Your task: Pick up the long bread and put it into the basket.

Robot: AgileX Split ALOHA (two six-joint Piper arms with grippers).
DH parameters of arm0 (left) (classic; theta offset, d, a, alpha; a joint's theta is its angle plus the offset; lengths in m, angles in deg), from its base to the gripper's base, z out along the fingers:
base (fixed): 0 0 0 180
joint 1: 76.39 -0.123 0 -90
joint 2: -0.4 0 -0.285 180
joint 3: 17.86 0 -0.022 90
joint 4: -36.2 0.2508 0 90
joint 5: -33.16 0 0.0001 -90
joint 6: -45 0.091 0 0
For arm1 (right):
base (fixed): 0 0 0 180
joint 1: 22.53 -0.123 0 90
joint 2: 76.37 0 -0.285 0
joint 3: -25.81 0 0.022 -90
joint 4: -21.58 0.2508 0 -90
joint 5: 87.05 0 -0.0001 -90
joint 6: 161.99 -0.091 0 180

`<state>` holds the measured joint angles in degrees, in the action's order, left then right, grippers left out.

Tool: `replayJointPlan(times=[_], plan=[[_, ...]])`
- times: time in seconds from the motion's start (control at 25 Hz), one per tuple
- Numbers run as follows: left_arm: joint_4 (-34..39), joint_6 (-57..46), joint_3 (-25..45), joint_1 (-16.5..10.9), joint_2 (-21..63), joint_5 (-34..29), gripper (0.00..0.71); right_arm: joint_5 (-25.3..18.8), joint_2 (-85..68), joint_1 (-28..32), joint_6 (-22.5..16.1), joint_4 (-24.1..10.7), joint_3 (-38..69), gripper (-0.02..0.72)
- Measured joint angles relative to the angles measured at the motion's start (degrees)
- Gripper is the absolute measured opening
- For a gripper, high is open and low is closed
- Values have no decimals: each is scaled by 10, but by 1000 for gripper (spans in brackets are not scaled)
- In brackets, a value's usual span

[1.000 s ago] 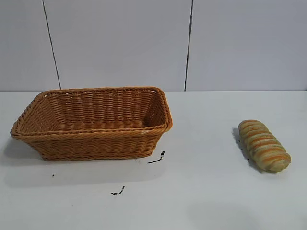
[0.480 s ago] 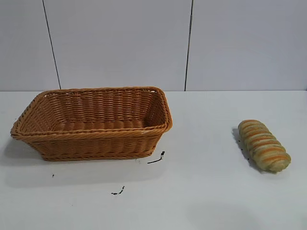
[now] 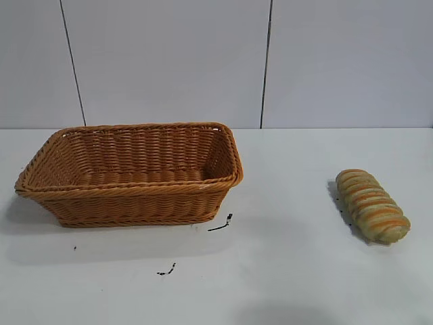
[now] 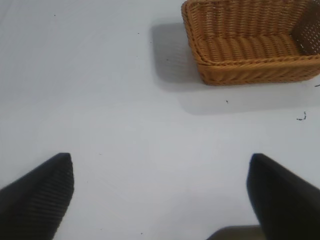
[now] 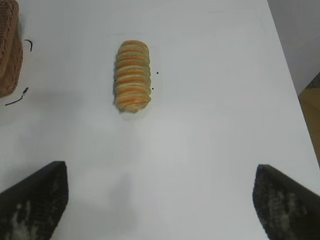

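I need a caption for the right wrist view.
Open right gripper above the table, bread ahead.

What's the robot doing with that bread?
Nothing is holding the long bread yet. It lies alone on the white table, far to the right of the empty basket. The right gripper hangs open above the table with the loaf ahead of it. The left gripper is open too, near the basket.
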<state>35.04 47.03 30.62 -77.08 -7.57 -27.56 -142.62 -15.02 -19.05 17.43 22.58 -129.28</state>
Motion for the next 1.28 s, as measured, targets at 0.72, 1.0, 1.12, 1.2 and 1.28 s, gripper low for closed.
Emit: replayJointPlan(times=[0.72, 1.0, 1.12, 1.2, 1.28], plan=[[0, 0, 0, 0, 0, 0, 693, -8, 477, -55, 21, -10, -250, 689], [0, 0, 0, 0, 0, 0, 693, 35, 566, -59, 22, -6, -265, 689], [0, 0, 0, 0, 0, 0, 693, 67, 599, -62, 27, -2, -265, 689], [0, 0, 0, 0, 0, 0, 693, 88, 619, -66, 29, 0, -265, 689], [0, 0, 0, 0, 0, 0, 693, 108, 635, -70, 31, 1, -265, 689]])
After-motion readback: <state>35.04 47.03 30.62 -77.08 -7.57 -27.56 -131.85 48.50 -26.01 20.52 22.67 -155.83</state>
